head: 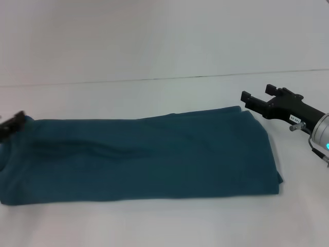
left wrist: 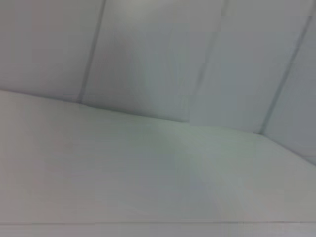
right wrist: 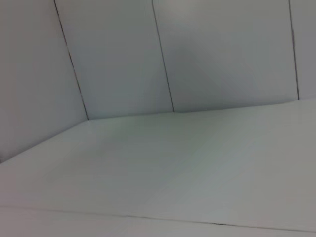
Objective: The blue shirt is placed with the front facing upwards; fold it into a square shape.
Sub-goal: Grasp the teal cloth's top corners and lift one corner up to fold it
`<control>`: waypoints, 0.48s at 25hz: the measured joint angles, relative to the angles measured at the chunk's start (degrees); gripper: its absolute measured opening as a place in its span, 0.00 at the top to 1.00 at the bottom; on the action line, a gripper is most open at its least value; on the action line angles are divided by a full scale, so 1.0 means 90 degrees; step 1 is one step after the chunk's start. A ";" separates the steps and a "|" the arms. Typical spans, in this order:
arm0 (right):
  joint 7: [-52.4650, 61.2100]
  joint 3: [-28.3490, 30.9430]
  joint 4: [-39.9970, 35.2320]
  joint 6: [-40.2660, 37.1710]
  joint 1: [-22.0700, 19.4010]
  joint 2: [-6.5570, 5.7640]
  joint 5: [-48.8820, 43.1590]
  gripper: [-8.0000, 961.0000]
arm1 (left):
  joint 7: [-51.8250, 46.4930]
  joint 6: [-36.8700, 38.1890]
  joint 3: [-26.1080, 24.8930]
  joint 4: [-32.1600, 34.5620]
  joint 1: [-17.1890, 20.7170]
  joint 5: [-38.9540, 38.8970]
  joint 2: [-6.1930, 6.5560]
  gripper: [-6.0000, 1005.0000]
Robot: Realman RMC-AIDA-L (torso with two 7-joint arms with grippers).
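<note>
The white table (head: pixel 154 226) occupied the whole lower part of the head view and met a pale wall (head: pixel 154 36) along a thin dark seam. Both wrist views showed only this white surface and panelled wall behind it.

The blue shirt (head: pixel 139 159) lay flat on the table as a long horizontal band, folded lengthwise, extending from the left edge of the head view to right of centre. No lettering was visible on its upper face. Shallow creases ran along the middle of the band. Its right end formed a folded edge with layered corners.

The right gripper (head: pixel 255 99) was positioned at the right of the head view, just beyond the far right corner of the shirt. Its two black fingers (head: pixel 252 101) pointed toward that corner with a gap between them and nothing held; they were above the cloth, not touching it.

The left gripper (head: pixel 11 125) showed only as a small black part at the left edge, at the far left corner of the shirt. Its finger state could not be told
</note>
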 joint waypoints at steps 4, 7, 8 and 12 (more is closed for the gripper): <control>-0.0004 0.0003 0.0078 0.0006 0.0001 -0.0001 0.0000 0.08 | 0.0905 -0.0122 0.0012 0.0934 -0.0338 -0.0132 -0.0011 0.14; -0.0005 0.0003 0.0127 0.0006 -0.0002 -0.0001 0.0000 0.08 | 0.1641 -0.0237 0.0018 0.1504 -0.0573 -0.0156 -0.0019 0.14; -0.0002 0.0003 0.0136 0.0001 -0.0010 -0.0001 0.0000 0.08 | 0.1787 -0.0332 0.0035 0.1679 -0.0645 -0.0157 -0.0022 0.14; 0.0025 0.0003 0.0141 -0.0033 -0.0053 -0.0001 0.0000 0.08 | 0.1891 -0.0724 0.0147 0.1974 -0.0804 -0.0160 -0.0024 0.14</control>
